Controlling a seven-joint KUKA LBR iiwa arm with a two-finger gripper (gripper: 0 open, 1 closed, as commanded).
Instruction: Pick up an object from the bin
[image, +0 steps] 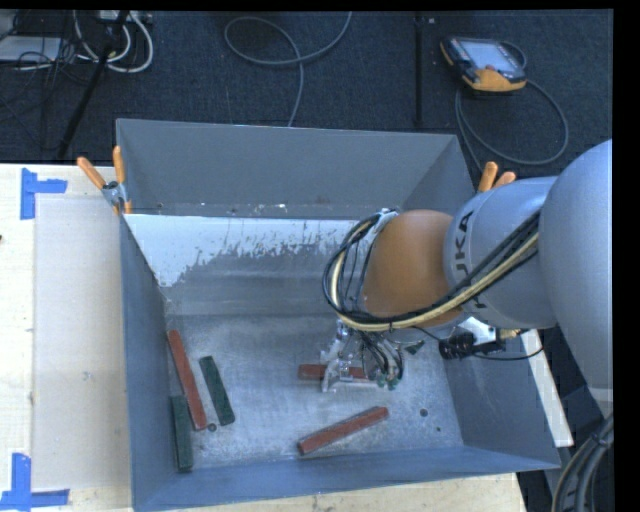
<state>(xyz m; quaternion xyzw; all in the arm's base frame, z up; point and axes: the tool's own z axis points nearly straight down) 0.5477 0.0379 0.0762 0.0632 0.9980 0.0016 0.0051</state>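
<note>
Hand (356, 368), opening impossible to tell, low over the bin (250, 180) mid-floor; short red-brown bar (314, 373) juts from beneath it toward the view's left, long axis crosswise.

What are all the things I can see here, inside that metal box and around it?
bin: 1, grey metal, centre of view
left red-brown bar: 1, red-brown, left of the bin floor
middle red-brown bar: 1, red-brown, mid-floor, one end under the gripper
front red-brown bar: 1, red-brown, aslant near the front wall
upper green bar: 1, dark green, just right of the left red-brown bar
lower green bar: 1, dark green, front-left corner
handheld device: 1, black and orange, on the dark floor beyond the bin
cables: several, on that floor
arm: 1, pale grey with an orange cover, from the right
gripper: 1, metal, over the middle bar
</note>
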